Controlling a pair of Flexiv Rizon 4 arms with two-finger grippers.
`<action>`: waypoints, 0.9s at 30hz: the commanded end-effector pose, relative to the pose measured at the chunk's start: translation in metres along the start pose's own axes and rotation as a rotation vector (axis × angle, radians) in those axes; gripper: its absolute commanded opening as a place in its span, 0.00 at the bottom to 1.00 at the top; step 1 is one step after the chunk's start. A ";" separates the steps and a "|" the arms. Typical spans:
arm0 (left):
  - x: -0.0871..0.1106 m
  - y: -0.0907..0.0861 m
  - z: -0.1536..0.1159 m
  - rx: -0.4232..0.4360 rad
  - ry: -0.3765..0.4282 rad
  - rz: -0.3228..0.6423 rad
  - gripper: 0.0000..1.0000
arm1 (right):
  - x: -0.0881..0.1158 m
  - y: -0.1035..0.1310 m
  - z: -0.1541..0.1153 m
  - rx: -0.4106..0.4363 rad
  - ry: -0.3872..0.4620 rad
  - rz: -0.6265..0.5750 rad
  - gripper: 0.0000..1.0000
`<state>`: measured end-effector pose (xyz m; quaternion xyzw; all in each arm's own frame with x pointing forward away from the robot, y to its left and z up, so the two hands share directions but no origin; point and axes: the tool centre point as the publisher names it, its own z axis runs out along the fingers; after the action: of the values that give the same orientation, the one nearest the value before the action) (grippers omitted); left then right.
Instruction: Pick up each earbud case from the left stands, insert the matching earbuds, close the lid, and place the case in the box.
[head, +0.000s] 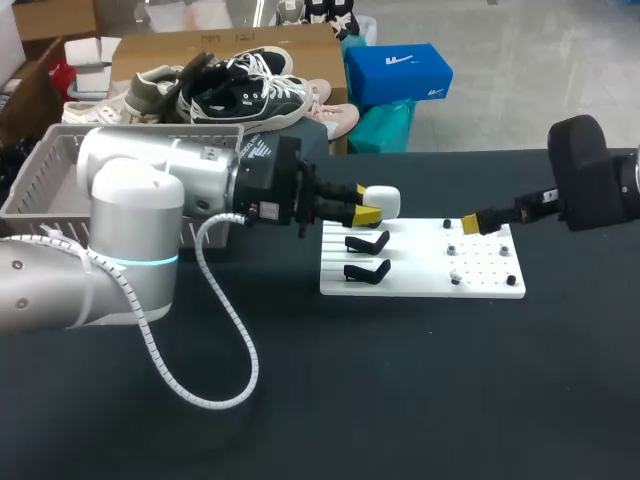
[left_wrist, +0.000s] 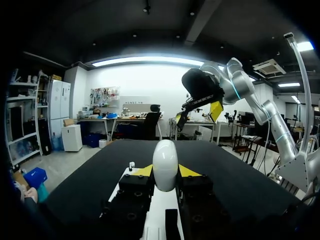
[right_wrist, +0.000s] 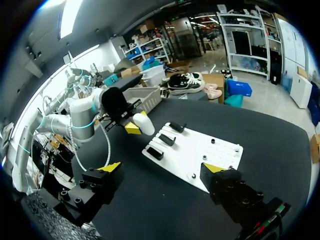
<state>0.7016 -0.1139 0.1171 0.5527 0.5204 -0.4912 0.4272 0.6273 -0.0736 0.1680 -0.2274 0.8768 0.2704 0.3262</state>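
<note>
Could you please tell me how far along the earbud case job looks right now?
Done: one white case is lifted clear of the black stands, which look empty. In hand: the left gripper is shut on it, and its lid appears shut. The right gripper hangs open at the white board. Left: inserting the earbuds, closing the lid, and placing the case in the basket.

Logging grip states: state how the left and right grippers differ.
The left gripper is shut on a white earbud case; the right gripper has its fingers wide open, empty. The left gripper is by the black stands, the right gripper by the pegged side of the board. Both have yellow tips.
</note>
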 end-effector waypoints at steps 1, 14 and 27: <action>0.003 0.003 0.003 0.012 0.002 -0.002 0.00 | -0.005 0.010 0.012 0.000 0.021 -0.011 1.00; 0.003 0.003 0.003 0.012 0.002 -0.002 0.00 | -0.023 0.025 0.057 0.005 0.073 -0.065 1.00; 0.003 0.003 0.003 0.012 0.002 -0.002 0.00 | -0.036 0.013 0.089 0.028 0.114 -0.052 1.00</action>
<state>0.7024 -0.1162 0.1142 0.5546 0.5193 -0.4933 0.4236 0.6772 -0.0068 0.1419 -0.2613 0.8892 0.2402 0.2886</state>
